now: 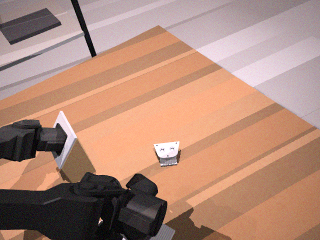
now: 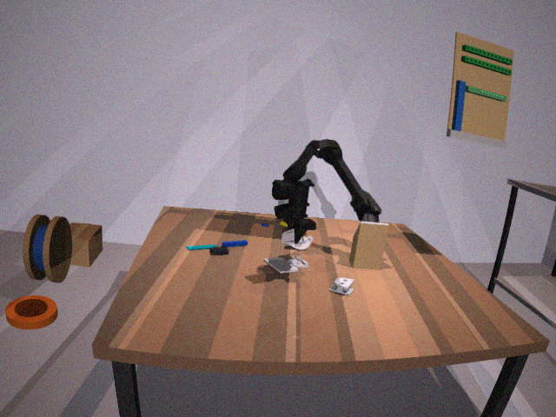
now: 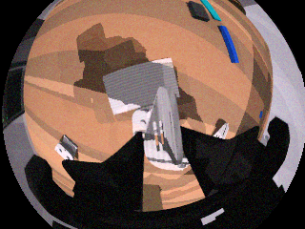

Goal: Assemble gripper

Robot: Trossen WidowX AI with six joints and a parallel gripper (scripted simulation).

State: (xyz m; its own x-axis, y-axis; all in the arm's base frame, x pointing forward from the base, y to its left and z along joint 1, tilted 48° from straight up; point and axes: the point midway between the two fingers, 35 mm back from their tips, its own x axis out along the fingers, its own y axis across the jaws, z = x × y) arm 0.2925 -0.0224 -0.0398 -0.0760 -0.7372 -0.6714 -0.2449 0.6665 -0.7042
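Observation:
My gripper point(image 2: 297, 238) point(image 3: 159, 133) is shut on a white-grey jaw point(image 2: 305, 244) point(image 3: 167, 119), which stands up between the fingertips. The gripper base point(image 2: 281, 264) point(image 3: 138, 86) point(image 1: 166, 233) has a large ribbed plate, with a smaller white part point(image 3: 139, 116) beside it. In the wrist view the held jaw partly covers that part; contact cannot be told. Another white piece, seemingly the second jaw point(image 3: 220, 129), lies beyond the right finger, mostly hidden. The housing plate point(image 1: 167, 152) point(image 2: 345, 281) point(image 3: 63, 152) is a white trapezoid with two round holes, over a small ribbed part, away from the gripper.
A wooden block point(image 1: 80, 162) point(image 2: 368, 251) with a white top plate stands under the arm's base. A blue rod point(image 2: 234, 243) point(image 3: 229, 44), a teal rod point(image 2: 201, 247) point(image 3: 211, 10) and a black block point(image 2: 219, 250) point(image 3: 197, 10) lie on the table. A yellow piece point(image 2: 283, 223) lies at the back.

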